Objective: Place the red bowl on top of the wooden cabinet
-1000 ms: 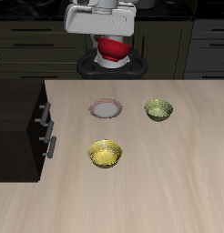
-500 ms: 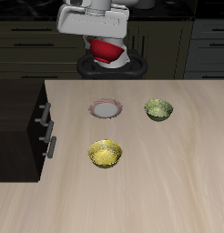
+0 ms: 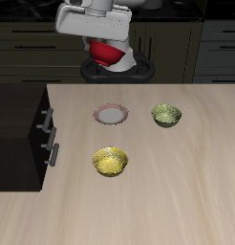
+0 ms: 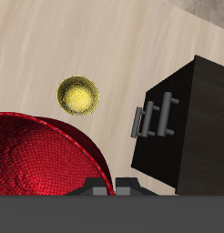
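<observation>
The red bowl [image 3: 109,53] hangs high above the back of the table, tilted, held under my gripper [image 3: 105,45], which is shut on its rim. In the wrist view the red bowl [image 4: 41,155] fills much of the frame close to the camera. The wooden cabinet [image 3: 19,134] is a low, very dark box at the table's side, with silver bar handles [image 3: 48,134] on its drawer fronts. Its flat top is bare. The wrist view shows the wooden cabinet [image 4: 191,118] below me, off to one side of the bowl.
A small white plate [image 3: 111,114] lies mid-table. An olive-green bowl [image 3: 166,116] sits beside it. A yellow textured bowl [image 3: 110,161] stands nearer the front edge, also seen as the yellow bowl [image 4: 77,95] in the wrist view. Dark cupboards line the background.
The arm has swung with the red bowl toward the cabinet's side and lifted slightly. The bowl has tilted more. Nothing on the table moved.
</observation>
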